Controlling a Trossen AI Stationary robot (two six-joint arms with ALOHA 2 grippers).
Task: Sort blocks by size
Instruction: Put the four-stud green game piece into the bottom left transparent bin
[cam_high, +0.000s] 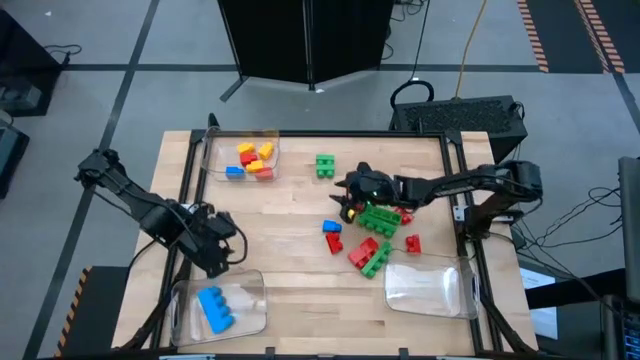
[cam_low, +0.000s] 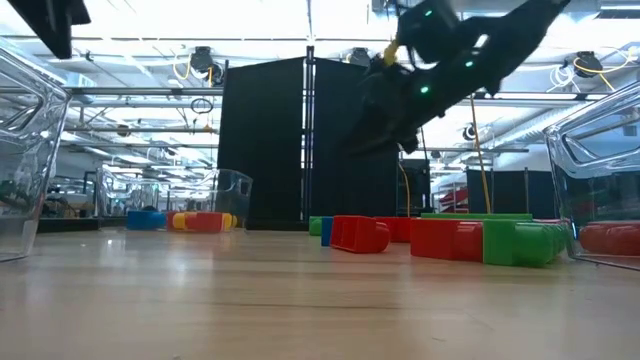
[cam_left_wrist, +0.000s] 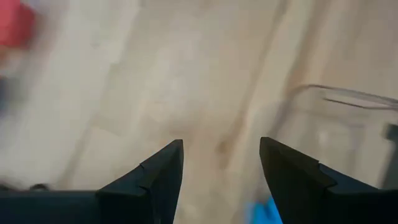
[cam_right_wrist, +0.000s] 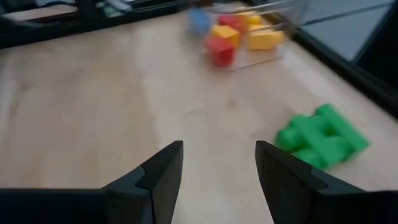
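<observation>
The blocks (cam_high: 375, 228) are not all sorted yet: a loose heap of red, green and blue ones lies on the wooden table (cam_high: 300, 210) right of centre, and one green block (cam_high: 325, 166) sits alone, a little apart towards the far side. The others are already in clear trays. The far-left tray (cam_high: 215, 150) holds small yellow, red and blue pieces, so I think it is for the small size. The near-left tray (cam_high: 250, 290) holds one long blue block (cam_high: 215, 308), so it seems to be for the long ones. The near-right tray (cam_high: 430, 288) looks empty from above, probably waiting for the middle size.

The right gripper (cam_high: 350, 190) hangs over the far edge of the heap, above the table. Its fingers (cam_right_wrist: 161, 174) stand apart with nothing between them, and the lone green block lies just ahead of it. I judge it is choosing its next piece.

The left gripper (cam_high: 215, 250) is beside the near-left tray, near its rim. Its fingers (cam_left_wrist: 161, 174) are also apart and empty, with bare wood under them, which fits a gripper that has nothing more to do at that tray.
</observation>
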